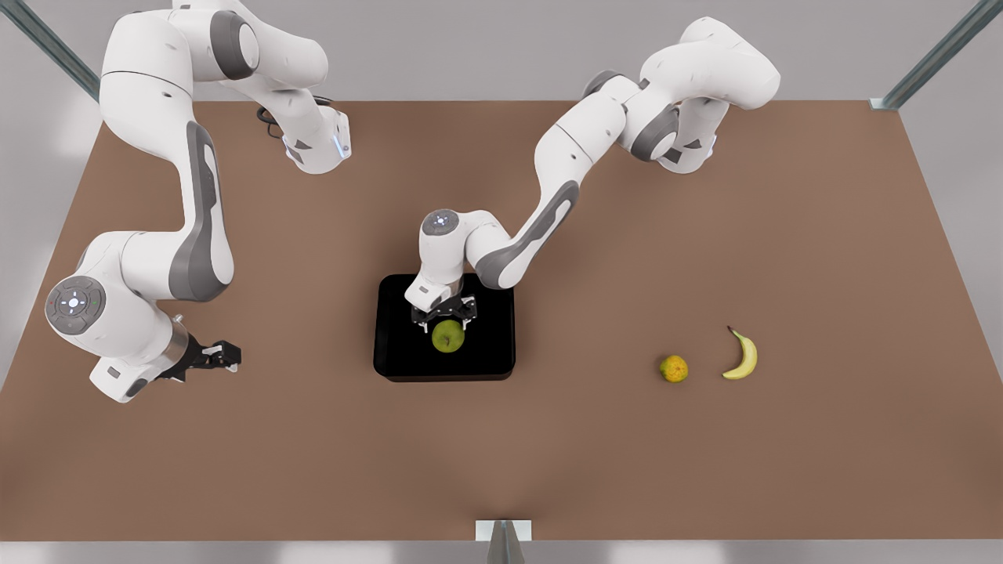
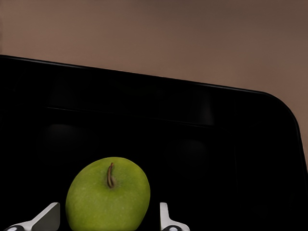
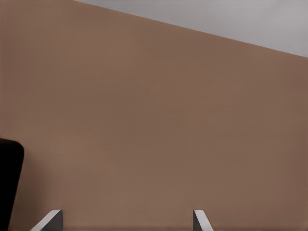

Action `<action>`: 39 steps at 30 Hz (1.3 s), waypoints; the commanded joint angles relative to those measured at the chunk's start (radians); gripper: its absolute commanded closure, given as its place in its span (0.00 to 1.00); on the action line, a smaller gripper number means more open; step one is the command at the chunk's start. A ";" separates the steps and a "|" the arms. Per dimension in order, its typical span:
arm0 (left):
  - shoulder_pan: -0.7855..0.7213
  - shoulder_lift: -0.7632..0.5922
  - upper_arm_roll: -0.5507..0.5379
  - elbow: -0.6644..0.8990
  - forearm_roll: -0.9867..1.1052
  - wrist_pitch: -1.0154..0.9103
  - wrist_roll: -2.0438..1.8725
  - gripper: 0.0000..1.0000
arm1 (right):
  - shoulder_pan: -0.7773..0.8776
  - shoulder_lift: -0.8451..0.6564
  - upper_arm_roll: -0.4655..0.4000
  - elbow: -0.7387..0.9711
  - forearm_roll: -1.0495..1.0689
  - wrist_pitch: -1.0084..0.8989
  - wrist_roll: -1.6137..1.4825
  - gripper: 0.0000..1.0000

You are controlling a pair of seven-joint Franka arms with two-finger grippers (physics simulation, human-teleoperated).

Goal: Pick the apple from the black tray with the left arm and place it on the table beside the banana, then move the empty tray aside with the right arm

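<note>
The green apple (image 1: 447,336) (image 2: 108,197) lies near the middle of the black tray (image 1: 400,345) (image 2: 192,125), stem up. My left gripper (image 1: 447,317) (image 2: 108,214) hangs right over it, open, one finger on each side of the apple with a small gap on both sides. The banana (image 1: 743,356) rests on the table (image 1: 627,454) toward the front view's right. My right gripper (image 1: 231,359) (image 3: 126,214) waits low over the table at the front view's left, open and holding nothing, and a corner of the tray (image 3: 9,183) shows in its wrist view.
A small lumpy yellow-orange fruit (image 1: 674,368) sits just to the front view's left of the banana. Bare brown tabletop stretches between the tray and the fruit and around the right gripper. Metal frame posts stand at the table's far corners.
</note>
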 commanded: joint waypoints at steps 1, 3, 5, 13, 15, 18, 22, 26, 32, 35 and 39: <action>0.000 0.000 0.000 -0.003 0.008 0.011 -0.035 0.00 | -0.001 -0.001 -0.001 0.001 0.001 0.000 -0.011 0.00; 0.002 0.018 0.002 -0.003 0.009 0.029 -0.035 0.00 | -0.001 -0.001 -0.001 0.001 0.001 0.000 -0.008 0.00; 0.002 0.027 0.002 -0.003 0.009 0.038 -0.034 0.00 | -0.001 -0.001 -0.001 0.002 0.001 0.000 -0.007 0.00; 0.002 0.059 0.029 -0.003 0.011 0.072 -0.035 0.17 | -0.003 -0.001 -0.004 0.002 0.001 0.000 -0.014 0.00; 0.000 0.055 0.031 -0.003 0.011 0.061 -0.032 0.17 | -0.003 -0.001 -0.004 0.001 0.001 0.000 -0.014 0.00; 0.005 -0.016 0.022 -0.011 -0.008 -0.080 0.064 0.15 | -0.003 -0.001 -0.004 0.001 0.001 0.000 -0.014 0.00; 0.126 -0.198 0.023 -0.014 -0.218 -0.402 0.492 0.14 | -0.003 -0.001 -0.004 0.001 0.001 0.000 -0.013 0.00; 0.316 -0.269 0.023 -0.066 -0.267 -0.513 0.926 0.14 | 0.071 -0.067 0.020 0.066 0.003 -0.253 0.169 0.00; 0.515 -0.464 0.026 -0.661 -0.294 0.003 1.328 0.13 | 0.263 -0.055 0.080 0.151 0.025 -0.411 0.605 0.00; 0.517 -0.545 0.028 -0.885 -0.293 0.204 1.331 0.03 | 0.264 0.043 0.117 0.145 0.188 -0.305 0.877 0.00; 0.517 -0.642 0.051 -0.635 -0.293 -0.262 1.207 0.00 | 0.264 0.143 0.119 0.106 0.279 -0.241 0.960 0.00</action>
